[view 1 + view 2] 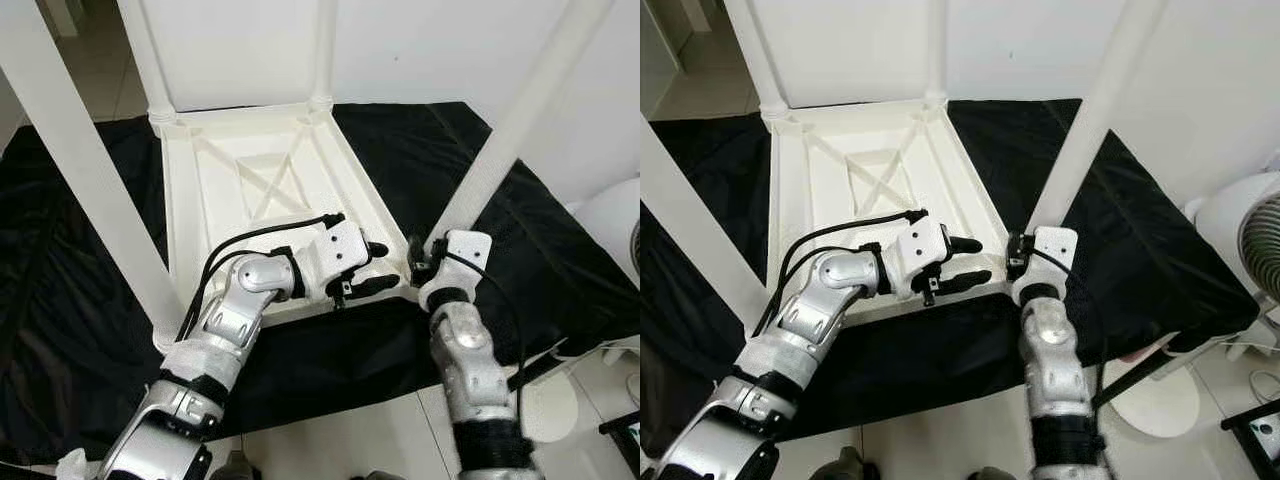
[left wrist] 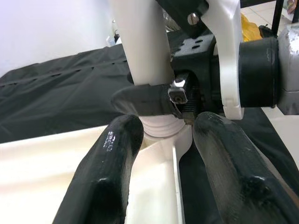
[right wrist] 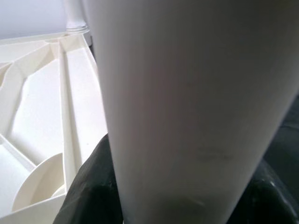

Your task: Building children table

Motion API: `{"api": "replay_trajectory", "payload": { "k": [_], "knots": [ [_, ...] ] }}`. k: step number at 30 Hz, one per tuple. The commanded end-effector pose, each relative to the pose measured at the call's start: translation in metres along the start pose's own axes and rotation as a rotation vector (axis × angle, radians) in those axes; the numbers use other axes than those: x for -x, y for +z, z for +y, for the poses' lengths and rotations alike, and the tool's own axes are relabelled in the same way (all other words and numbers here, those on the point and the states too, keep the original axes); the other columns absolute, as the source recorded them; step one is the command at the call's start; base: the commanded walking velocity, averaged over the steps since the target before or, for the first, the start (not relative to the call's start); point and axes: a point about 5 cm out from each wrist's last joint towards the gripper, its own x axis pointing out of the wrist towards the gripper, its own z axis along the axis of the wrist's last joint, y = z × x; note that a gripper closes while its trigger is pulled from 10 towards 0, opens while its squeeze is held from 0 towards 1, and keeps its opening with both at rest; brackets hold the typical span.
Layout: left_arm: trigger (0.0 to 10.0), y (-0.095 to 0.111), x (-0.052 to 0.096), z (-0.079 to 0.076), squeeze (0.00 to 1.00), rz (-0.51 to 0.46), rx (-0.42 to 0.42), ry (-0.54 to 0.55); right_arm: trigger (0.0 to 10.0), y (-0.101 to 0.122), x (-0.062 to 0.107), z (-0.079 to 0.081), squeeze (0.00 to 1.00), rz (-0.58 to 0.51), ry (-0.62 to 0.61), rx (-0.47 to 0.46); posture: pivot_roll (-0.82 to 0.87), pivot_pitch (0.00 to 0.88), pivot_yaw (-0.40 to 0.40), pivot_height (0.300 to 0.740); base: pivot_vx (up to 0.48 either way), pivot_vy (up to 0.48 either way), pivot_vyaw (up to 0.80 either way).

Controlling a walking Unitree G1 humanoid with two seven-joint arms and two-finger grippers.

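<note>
A white plastic children's table (image 1: 250, 170) lies upside down on a black cloth, with its legs pointing up. My right gripper (image 1: 425, 258) is shut on the front right leg (image 1: 510, 130), just above the corner socket. In the right wrist view that leg (image 3: 187, 93) stands between the black fingers (image 3: 88, 186). My left gripper (image 1: 385, 268) is open over the table's front rim, pointing at the same corner and a little apart from it. The left wrist view has the leg's base (image 2: 145, 56) beyond my open left gripper (image 2: 166, 128).
The front left leg (image 1: 80, 180) rises close to my left arm, and the two back legs (image 1: 145, 60) stand at the far corners. The black cloth (image 1: 80, 330) covers the work table under the children's table. A white fan (image 1: 1250, 230) with a round base (image 1: 1160, 400) stands at the right. A white wall is behind.
</note>
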Motion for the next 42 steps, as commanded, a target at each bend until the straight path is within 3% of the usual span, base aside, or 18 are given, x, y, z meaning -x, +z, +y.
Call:
{"api": "replay_trajectory", "payload": {
  "k": [1, 6, 8, 9, 13, 20, 22, 23, 25, 27, 31, 33, 42],
  "knots": [
    [10.0, 0.000, -0.002, 0.000, 0.00, 0.000, 0.011, 0.044, 10.0, -0.003, 0.006, 0.008, 0.00, 0.029, -0.036, -0.073, -0.02, 0.008, -0.012, 0.740, 0.000, 0.000, 0.00],
    [10.0, 0.000, -0.003, -0.001, 0.00, 0.000, 0.014, 0.039, 10.0, 0.002, 0.006, 0.004, 0.00, 0.009, -0.007, -0.049, -0.03, 0.011, -0.011, 0.740, 0.000, 0.000, 0.00],
    [10.0, 0.000, -0.003, -0.001, 0.00, 0.001, 0.013, 0.037, 10.0, 0.003, 0.007, -0.003, 0.05, 0.007, -0.009, -0.039, -0.03, 0.011, -0.012, 0.740, 0.000, 0.000, 0.00],
    [10.0, 0.000, -0.003, -0.001, 0.00, 0.001, 0.013, 0.039, 10.0, 0.004, 0.008, -0.007, 1.00, 0.003, -0.005, -0.043, -0.03, 0.013, -0.015, 0.740, 0.000, 0.000, 0.00],
    [10.0, 0.000, -0.002, -0.001, 0.00, 0.003, 0.014, 0.044, 10.0, 0.007, 0.010, -0.012, 1.00, -0.004, -0.002, -0.030, -0.02, 0.013, -0.017, 0.740, 0.000, 0.000, 0.00],
    [10.0, -0.001, 0.000, -0.001, 0.00, 0.007, 0.015, 0.052, 10.0, 0.009, 0.015, -0.034, 1.00, -0.004, 0.182, 0.036, -0.01, 0.011, -0.024, 0.740, 0.000, 0.000, 0.00],
    [10.0, -0.001, 0.000, -0.001, 0.00, 0.007, 0.015, 0.052, 10.0, 0.009, 0.015, -0.034, 1.00, -0.004, 0.182, 0.036, -0.01, 0.011, -0.024, 0.740, 0.000, 0.000, 0.00],
    [10.0, -0.001, 0.000, -0.001, 0.00, 0.007, 0.015, 0.053, 10.0, 0.009, 0.016, -0.037, 0.00, 0.002, 0.208, 0.043, -0.01, 0.010, -0.025, 0.740, 0.000, 0.000, 0.00],
    [10.0, -0.001, 0.001, -0.001, 0.00, 0.007, 0.017, 0.055, 10.0, 0.005, 0.017, -0.046, 0.00, 0.001, 0.338, 0.146, -0.01, 0.004, -0.024, 0.740, 0.000, 0.000, 0.00],
    [10.0, -0.001, 0.001, -0.001, 0.00, 0.007, 0.016, 0.055, 10.0, 0.001, 0.015, -0.053, 0.00, 0.020, 0.405, 0.188, -0.01, 0.004, -0.024, 0.740, 0.000, 0.000, 0.00],
    [10.0, 0.000, 0.000, 0.000, 0.00, 0.006, 0.017, 0.056, 10.0, -0.002, 0.013, -0.054, 0.00, 0.035, 0.436, 0.199, -0.01, 0.000, -0.024, 0.740, 0.000, 0.000, 0.00],
    [10.0, 0.000, -0.001, 0.001, 0.00, 0.004, 0.014, 0.057, 10.0, -0.006, -0.003, -0.053, 0.00, 0.064, 0.539, 0.256, -0.01, 0.000, -0.023, 0.740, 0.000, 0.000, 0.00],
    [10.0, 0.002, -0.002, 0.003, 0.00, 0.002, 0.005, 0.060, 10.0, -0.009, -0.021, -0.040, 0.00, 0.097, 0.656, 0.273, 0.01, 0.000, -0.027, 0.740, 0.000, 0.000, 0.00]
  ]
}}
